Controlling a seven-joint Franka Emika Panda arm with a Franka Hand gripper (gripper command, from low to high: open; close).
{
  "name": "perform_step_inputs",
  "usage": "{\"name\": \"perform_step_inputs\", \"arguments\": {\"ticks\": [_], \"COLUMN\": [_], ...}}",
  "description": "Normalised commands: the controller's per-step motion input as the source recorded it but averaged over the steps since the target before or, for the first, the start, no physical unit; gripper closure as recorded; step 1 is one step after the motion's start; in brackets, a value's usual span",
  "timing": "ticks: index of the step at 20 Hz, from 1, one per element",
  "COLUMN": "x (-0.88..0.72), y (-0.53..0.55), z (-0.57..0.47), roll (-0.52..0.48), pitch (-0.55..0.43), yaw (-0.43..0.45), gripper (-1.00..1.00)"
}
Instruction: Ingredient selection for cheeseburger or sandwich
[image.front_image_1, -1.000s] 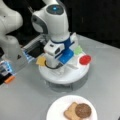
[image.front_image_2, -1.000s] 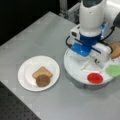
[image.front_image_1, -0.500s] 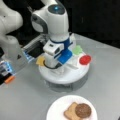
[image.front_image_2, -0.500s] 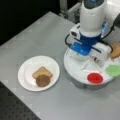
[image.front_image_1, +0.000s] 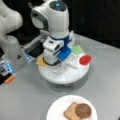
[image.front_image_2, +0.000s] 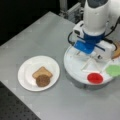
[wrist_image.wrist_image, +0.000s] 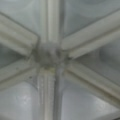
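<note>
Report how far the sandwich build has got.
Done: on the white round plate, a tan square toast slice carries the dark-brown round patty. In hand: the gripper is hidden behind the arm's wrist, low over the centre of the white divided round tray; the wrist view shows only its dividers. Left: the red tomato disc, green lettuce leaf and a yellowish piece lie on the tray.

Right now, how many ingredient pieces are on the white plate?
2: a tan toast slice near the plate's middle and a dark-brown patty overlapping its corner. Both front views show only these two; anything beneath them would be hidden.
</note>
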Motion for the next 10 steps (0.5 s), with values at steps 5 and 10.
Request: {"name": "perform_step_inputs", "arguments": {"ticks": [5, 10], "x": [0.0, -0.01], "y": [0.01, 0.01], "z": [-0.09, -0.1], "roll": [-0.005, 0.009], "pitch": [-0.069, -0.076], "yaw": [0.129, 0.116], "gripper": [-1.0, -1.0]}}
